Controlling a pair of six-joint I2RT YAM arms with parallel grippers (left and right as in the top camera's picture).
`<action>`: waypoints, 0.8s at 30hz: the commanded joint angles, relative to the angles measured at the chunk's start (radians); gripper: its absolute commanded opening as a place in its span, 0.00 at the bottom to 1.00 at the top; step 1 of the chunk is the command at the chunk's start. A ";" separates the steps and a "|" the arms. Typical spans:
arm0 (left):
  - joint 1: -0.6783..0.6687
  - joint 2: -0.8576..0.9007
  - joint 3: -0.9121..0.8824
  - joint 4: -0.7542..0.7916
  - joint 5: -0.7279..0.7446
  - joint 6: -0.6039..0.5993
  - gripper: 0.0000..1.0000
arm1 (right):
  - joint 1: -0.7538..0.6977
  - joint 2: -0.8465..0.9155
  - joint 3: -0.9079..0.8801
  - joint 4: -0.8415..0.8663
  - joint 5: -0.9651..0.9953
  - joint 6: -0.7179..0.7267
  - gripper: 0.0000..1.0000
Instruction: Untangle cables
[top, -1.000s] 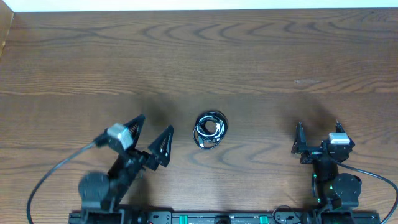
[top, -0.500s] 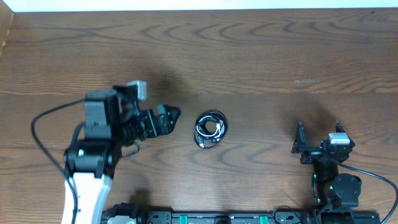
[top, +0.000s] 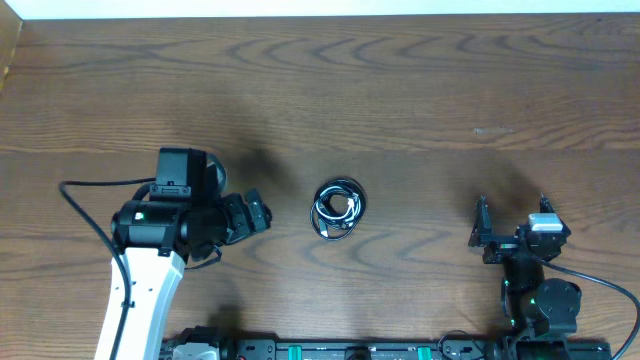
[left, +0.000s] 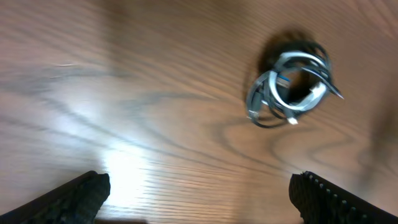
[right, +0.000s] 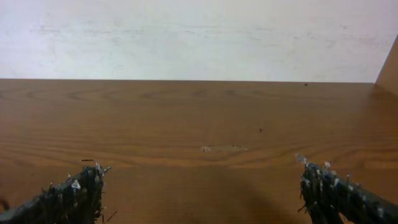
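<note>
The cables (top: 338, 208) lie in one small coiled bundle of black and white cord near the middle of the table. In the left wrist view the cables (left: 292, 87) sit ahead and to the right, blurred by motion. My left gripper (top: 256, 212) hovers just left of the bundle and points mostly down, a short gap away. It is open (left: 199, 186), with only bare wood between its dark fingers (left: 81, 198). My right gripper (top: 511, 203) rests open at the front right, far from the bundle. It is empty (right: 202, 177), and the cables are out of its wrist view.
The wooden table (top: 400, 90) reaches back to a pale wall (right: 199, 37). A thick black arm cable (top: 85, 205) loops out at the left, and another (top: 605, 285) curves at the right. A small pale scuff (top: 492, 131) marks the wood behind the right arm.
My left arm has come down and swung round, so its open gripper now faces mostly down, left of the bundle. The right arm and the cables have not moved.
</note>
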 joint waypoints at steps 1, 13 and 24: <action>-0.002 -0.011 0.037 -0.003 -0.091 -0.031 0.98 | 0.004 -0.005 -0.001 -0.005 0.001 -0.011 0.99; -0.002 -0.009 0.037 0.001 -0.092 -0.031 0.98 | 0.004 -0.005 -0.001 0.072 -0.077 0.106 0.99; -0.002 -0.009 0.037 0.016 -0.092 -0.031 0.98 | 0.004 -0.005 -0.001 0.174 -0.701 1.032 0.99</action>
